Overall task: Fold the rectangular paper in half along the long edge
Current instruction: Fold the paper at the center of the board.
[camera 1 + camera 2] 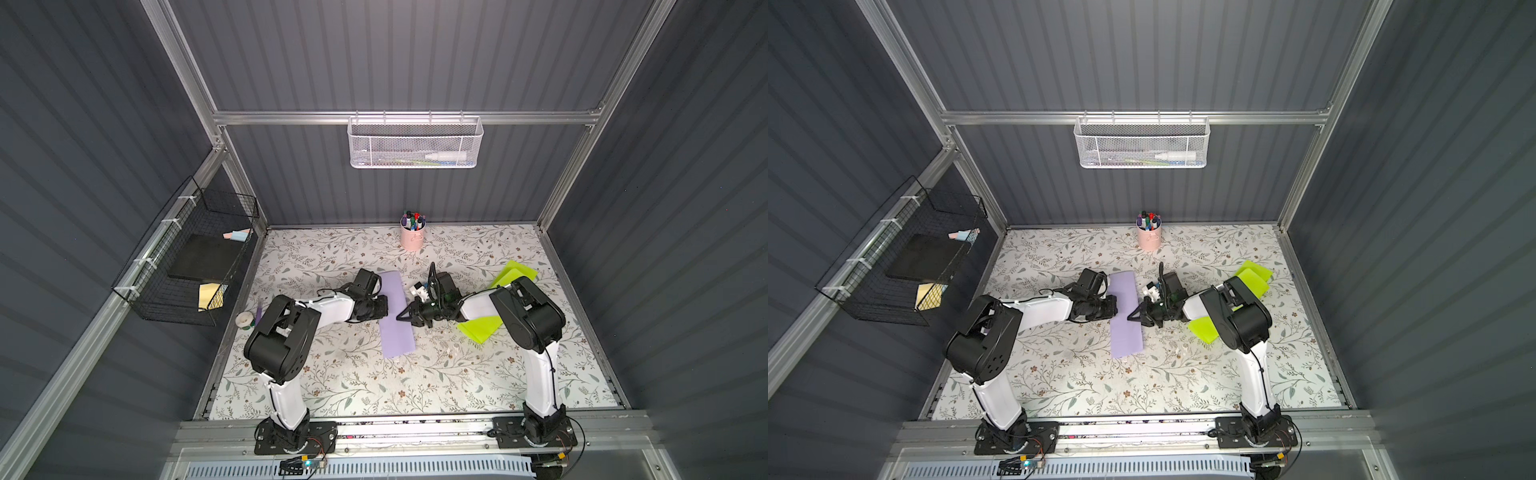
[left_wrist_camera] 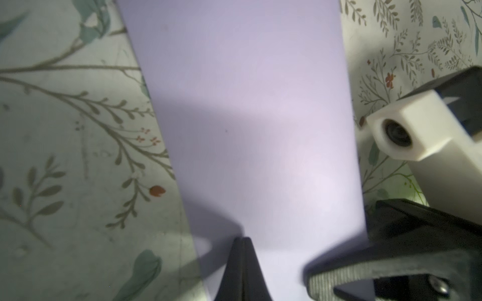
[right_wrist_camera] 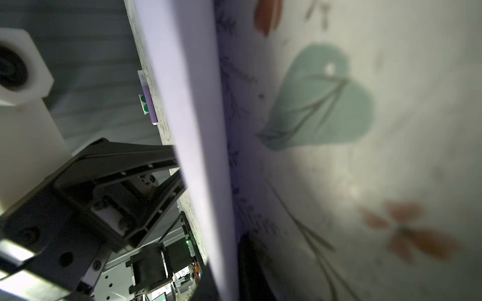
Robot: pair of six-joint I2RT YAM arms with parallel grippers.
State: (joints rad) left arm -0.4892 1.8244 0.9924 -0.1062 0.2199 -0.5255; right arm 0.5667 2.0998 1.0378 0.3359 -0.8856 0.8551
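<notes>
The lilac paper (image 1: 397, 332) lies flat in the middle of the floral table (image 1: 332, 382), a long narrow strip running away from the arms' bases, in both top views (image 1: 1126, 332). The two arms come at it from opposite sides, about halfway along its length. The left gripper (image 1: 384, 308) is over the strip's left edge with its black fingers pinched together into one point, and the left wrist view shows that point (image 2: 243, 250) down on the sheet itself (image 2: 260, 117). The right gripper (image 1: 402, 317) tapers to a black wedge at the strip's right edge. A grey ribbed finger pad (image 2: 336, 278) of it sits just over that border, but I cannot tell whether its jaws are apart or together.

The paper looks smooth and matte, with straight edges and square corners. Seen side-on from the right wrist (image 3: 193, 104), its long edge throws a violet tint on the tabletop beside it. The table covering is pale, printed with grey-green sprigs and small rust flowers. Lime-green sheets (image 1: 482, 328) lie to the right under the right arm, well apart from the strip, and a pink cup of markers (image 1: 411, 239) stands at the back
</notes>
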